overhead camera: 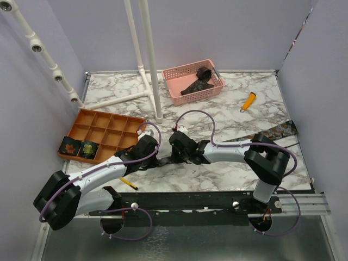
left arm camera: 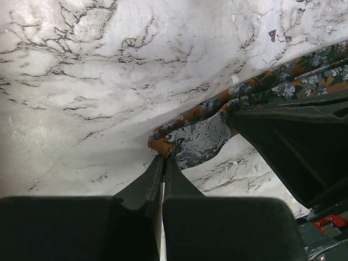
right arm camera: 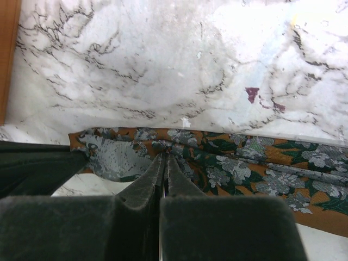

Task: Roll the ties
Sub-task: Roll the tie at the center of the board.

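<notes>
Both jaws closed, seemingly pinching tie [right arm camera: 244,163] end at tips.

The top camera looks down from high behind the arm bases over the whole counter [overhead camera: 234,125]. Wrist cameras sit just behind the left end effector [left arm camera: 165,157] and the right end effector [right arm camera: 165,156], facing past the fingertips [left arm camera: 149,182] at close range. Both share the tie [left arm camera: 198,138] end between them.

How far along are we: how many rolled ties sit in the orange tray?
2: one rolled tie in the tray's near-left corner compartment, the other tie right beside it.
</notes>
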`<state>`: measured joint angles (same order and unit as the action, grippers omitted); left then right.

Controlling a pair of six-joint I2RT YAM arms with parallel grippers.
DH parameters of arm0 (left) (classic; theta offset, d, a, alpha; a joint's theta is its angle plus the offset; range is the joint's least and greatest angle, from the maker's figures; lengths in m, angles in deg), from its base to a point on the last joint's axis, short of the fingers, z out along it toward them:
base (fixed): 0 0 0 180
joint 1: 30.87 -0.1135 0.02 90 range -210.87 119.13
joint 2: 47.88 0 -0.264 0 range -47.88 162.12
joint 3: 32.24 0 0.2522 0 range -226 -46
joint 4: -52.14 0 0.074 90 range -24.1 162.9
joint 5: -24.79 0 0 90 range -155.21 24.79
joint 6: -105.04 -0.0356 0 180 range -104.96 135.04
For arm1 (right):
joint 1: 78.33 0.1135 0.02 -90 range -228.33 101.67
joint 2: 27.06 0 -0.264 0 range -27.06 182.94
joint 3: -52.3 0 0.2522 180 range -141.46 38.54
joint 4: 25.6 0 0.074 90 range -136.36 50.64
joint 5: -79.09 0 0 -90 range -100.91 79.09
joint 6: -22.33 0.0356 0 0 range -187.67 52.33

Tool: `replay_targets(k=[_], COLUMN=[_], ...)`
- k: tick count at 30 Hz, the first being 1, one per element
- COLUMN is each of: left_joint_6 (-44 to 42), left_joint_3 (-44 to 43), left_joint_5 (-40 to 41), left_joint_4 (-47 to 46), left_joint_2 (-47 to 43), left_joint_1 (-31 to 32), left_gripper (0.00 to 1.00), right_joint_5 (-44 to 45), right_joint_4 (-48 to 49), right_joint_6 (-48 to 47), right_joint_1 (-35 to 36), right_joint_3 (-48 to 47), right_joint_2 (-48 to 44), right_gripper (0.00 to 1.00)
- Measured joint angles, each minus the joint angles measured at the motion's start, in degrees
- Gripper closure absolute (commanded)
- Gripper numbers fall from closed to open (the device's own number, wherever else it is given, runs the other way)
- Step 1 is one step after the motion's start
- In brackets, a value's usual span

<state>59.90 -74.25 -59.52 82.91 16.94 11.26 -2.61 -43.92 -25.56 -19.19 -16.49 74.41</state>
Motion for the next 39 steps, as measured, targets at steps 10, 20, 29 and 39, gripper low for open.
replay_targets(k=[10,20,29,39], left_joint_6=[1.01,1.25,0.92,0.33], left_joint_3=[-0.5,-5.84,-9.99,-15.13], left_joint_5=[0.48,3.45,6.38,6.4], left_joint_4=[3.78,10.67,14.64,15.23], left_joint_2=[-6.03,-8.04,-4.81,1.55], left_joint_1=[0.0,0.0,0.39,5.35], left_gripper=[1.0,1.0,1.0,1.0], right_joint_5=[-1.46,-6.67,-12.22,-16.35], right_joint_4=[3.45,9.46,17.2,21.79], right_joint_6=[2.49,7.43,13.64,15.89], right_joint_1=[-0.11,-0.39,-0.76,-0.9], right_joint_3=[-1.01,0.63,4.39,4.2], right_joint_2=[2.32,3.85,4.61,7.17], right_gripper=[1.0,1.0,1.0,1.0])
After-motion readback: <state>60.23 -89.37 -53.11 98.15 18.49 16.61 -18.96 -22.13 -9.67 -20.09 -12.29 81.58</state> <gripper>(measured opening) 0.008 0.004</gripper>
